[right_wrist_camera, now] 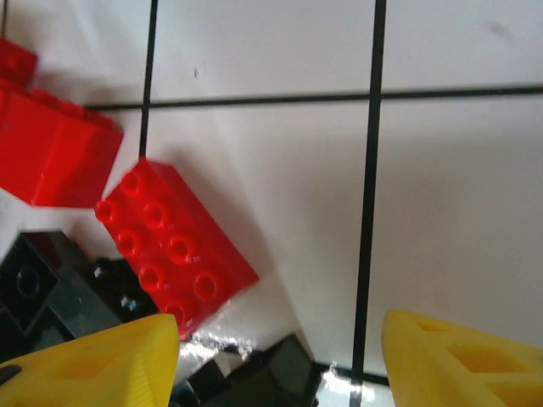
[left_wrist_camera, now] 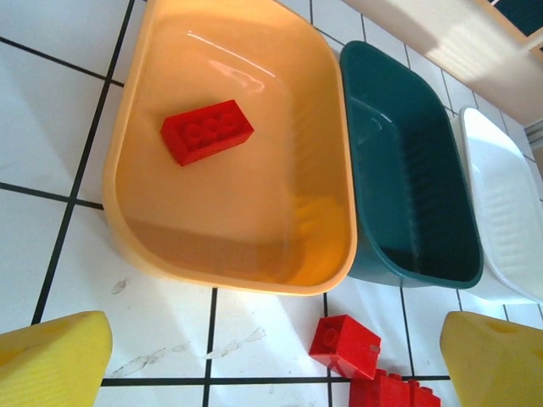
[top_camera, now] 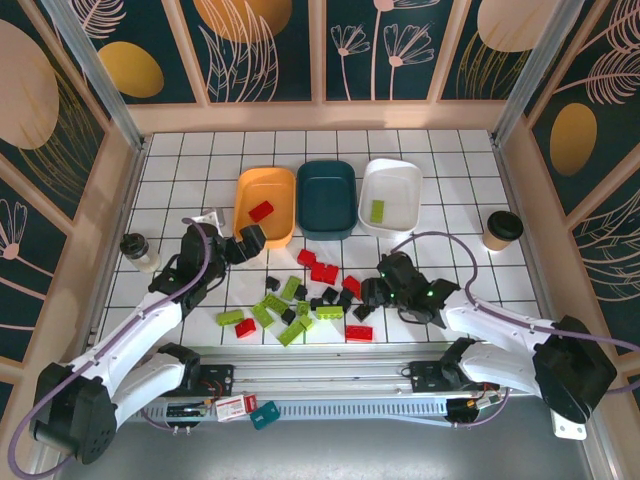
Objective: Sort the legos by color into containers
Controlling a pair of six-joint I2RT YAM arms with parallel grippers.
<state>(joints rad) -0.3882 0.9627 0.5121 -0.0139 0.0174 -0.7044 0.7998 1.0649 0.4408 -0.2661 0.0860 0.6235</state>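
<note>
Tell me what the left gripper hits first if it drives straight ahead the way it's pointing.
Probably the near wall of the orange tub, which lies straight ahead of the open left gripper. It tilts downward, so it might touch the table just short of the tub; depth is unclear.

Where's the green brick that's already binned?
In the top external view, the green brick lies inside the white tub, rightmost of the three, near its left wall beside the dark teal tub.
</note>
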